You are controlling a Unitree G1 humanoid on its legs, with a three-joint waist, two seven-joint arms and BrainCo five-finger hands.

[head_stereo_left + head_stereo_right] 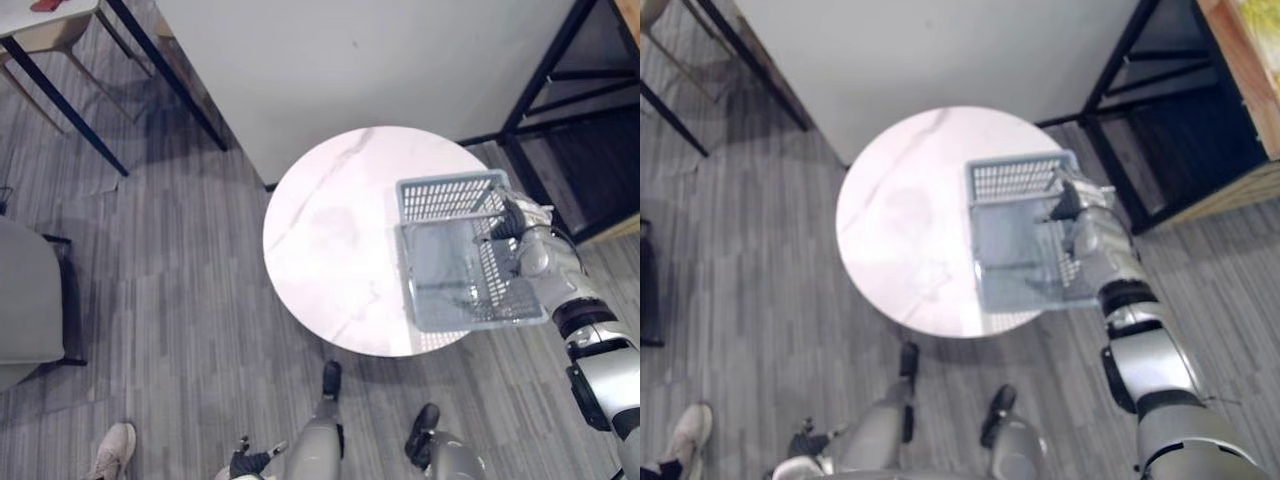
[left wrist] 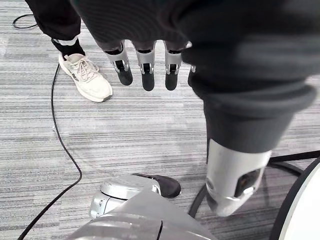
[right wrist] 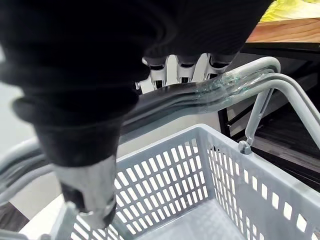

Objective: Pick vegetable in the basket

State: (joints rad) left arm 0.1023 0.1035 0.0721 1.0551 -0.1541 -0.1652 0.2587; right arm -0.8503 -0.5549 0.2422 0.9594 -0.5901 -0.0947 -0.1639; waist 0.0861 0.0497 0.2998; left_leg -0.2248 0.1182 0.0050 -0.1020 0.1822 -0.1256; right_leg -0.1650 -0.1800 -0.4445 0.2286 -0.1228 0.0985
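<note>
The grey plank floor [image 1: 180,300] runs round a white wall [image 1: 350,60], with a black rack [image 1: 560,100] on the robot's right. A round pale worktop [image 1: 330,230] stands in front of the robot. The basket [image 1: 450,198] is over the worktop's right edge with its long axis pointing away from the robot. I cannot tell whether it rests there or hangs lifted. The part of its bottom that shows is bare.

The right robot hand [image 1: 520,225] is starting to close round both handles [image 3: 200,92]. The left robot hand [image 2: 145,65] hangs a little above worktop height, fingers straight and released, with a person's shoe [image 2: 85,75] on the floor below.

Beyond the basket, on the right, a wooden shelf [image 3: 285,30] carries something yellow-green [image 3: 295,9], probably the vegetable. It is nearer the busy right arm, so the left would have to cross over.
</note>
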